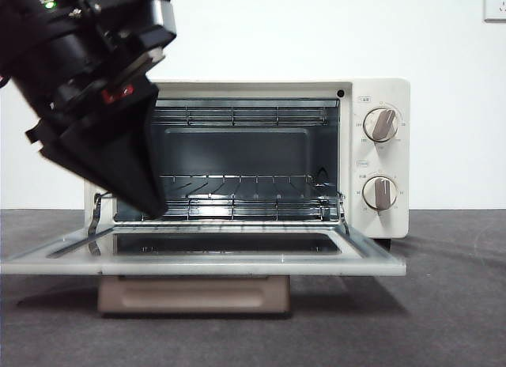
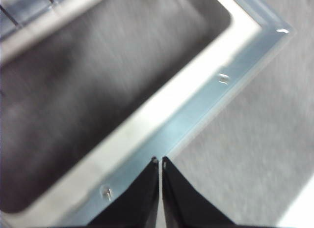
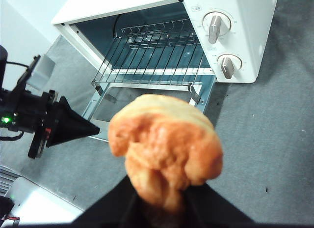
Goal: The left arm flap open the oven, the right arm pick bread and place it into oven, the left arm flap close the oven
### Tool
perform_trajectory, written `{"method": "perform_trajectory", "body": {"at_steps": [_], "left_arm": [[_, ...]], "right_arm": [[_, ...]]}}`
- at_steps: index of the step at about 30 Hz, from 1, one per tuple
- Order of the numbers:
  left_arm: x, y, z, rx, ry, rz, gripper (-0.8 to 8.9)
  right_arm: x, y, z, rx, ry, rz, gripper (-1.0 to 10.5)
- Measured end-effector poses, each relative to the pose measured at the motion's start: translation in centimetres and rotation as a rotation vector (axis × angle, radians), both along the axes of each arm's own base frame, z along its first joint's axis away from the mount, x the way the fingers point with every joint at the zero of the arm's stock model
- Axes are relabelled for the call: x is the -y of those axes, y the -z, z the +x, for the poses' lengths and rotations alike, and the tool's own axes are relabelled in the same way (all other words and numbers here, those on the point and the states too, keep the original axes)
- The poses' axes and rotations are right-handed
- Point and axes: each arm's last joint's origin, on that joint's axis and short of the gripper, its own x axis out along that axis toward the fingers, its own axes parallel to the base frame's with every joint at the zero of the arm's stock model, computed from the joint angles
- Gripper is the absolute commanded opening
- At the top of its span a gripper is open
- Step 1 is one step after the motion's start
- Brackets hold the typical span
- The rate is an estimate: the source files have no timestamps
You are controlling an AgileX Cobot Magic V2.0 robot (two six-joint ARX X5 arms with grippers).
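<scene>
Where the front view looks level across the grey tabletop [image 1: 451, 304], the oven [image 1: 379, 94] stands cream-white with its door [image 1: 198, 260] folded flat down toward the camera, the beige handle [image 1: 194, 294] showing under the door's front edge. Inside, a wire rack [image 1: 237, 205] sits low in the dark cavity. Two beige knobs [image 1: 381, 124] stand one above the other on the oven's right panel. A bulky black arm comes in from the upper left corner, and the left gripper [image 1: 154, 205] points down to the door's left end, near the hinge.

From the left wrist view, the left gripper's fingers [image 2: 147, 188] are pressed together and clasp nothing. Their tips hang just over the door's pale metal frame, beside its dark glass window [image 2: 88, 95]. Grey tabletop lies past the door's corner. This picture is blurred.

From the right wrist view, the right gripper's fingers [image 3: 211, 201] clench the bread [image 3: 164, 147], a lumpy orange-brown bun, by its lower part. The bread is held in the air, out in front of the open oven and well apart from it. The rack and both knobs are in plain sight beyond the bread, and the left gripper shows over the door's far end
</scene>
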Motion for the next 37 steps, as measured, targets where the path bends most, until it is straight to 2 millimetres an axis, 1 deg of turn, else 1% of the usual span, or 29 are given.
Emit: {"method": "perform_trajectory", "body": {"at_steps": [3, 6, 11, 14, 19, 24, 27, 30, 33, 37], "left_arm": [[0.2, -0.1, -0.2, 0.002, 0.006, -0.007, 0.13], [-0.1, -1.0, -0.7, 0.023, 0.001, -0.034, 0.13], [-1.7, -4.0, -2.3, 0.089, -0.021, -0.122, 0.12], [-3.0, -6.0, -3.6, 0.137, -0.034, -0.167, 0.13], [-5.6, -9.2, -6.0, 0.245, -0.094, -0.202, 0.12], [-8.0, -11.2, -8.2, 0.339, -0.158, -0.245, 0.12], [-9.2, -12.3, -9.4, 0.39, -0.19, -0.272, 0.12], [-10.4, -13.1, -10.4, 0.44, -0.233, -0.289, 0.12], [-11.3, -13.4, -11.3, 0.458, -0.249, -0.312, 0.13], [-12.1, -13.3, -12.2, 0.448, -0.255, -0.312, 0.13]], "right_arm": [[0.0, 0.0, 0.0, 0.0, 0.0, 0.0, 0.5], [0.0, 0.0, 0.0, 0.0, 0.0, 0.0, 0.5], [0.0, 0.0, 0.0, -0.001, -0.011, 0.006, 0.5], [-0.2, -0.2, 0.2, 0.005, -0.057, 0.032, 0.5], [-0.7, -0.5, 1.8, -0.008, -0.121, 0.066, 0.5], [-1.4, -0.6, 3.8, -0.023, -0.157, 0.082, 0.5], [-2.1, -0.7, 5.1, -0.033, -0.193, 0.087, 0.5], [-3.3, -0.7, 6.5, -0.028, -0.236, 0.097, 0.5], [-5.0, -0.7, 8.1, -0.021, -0.259, 0.1, 0.5], [-8.0, 0.0, 9.9, -0.028, -0.273, 0.084, 0.5]]}}
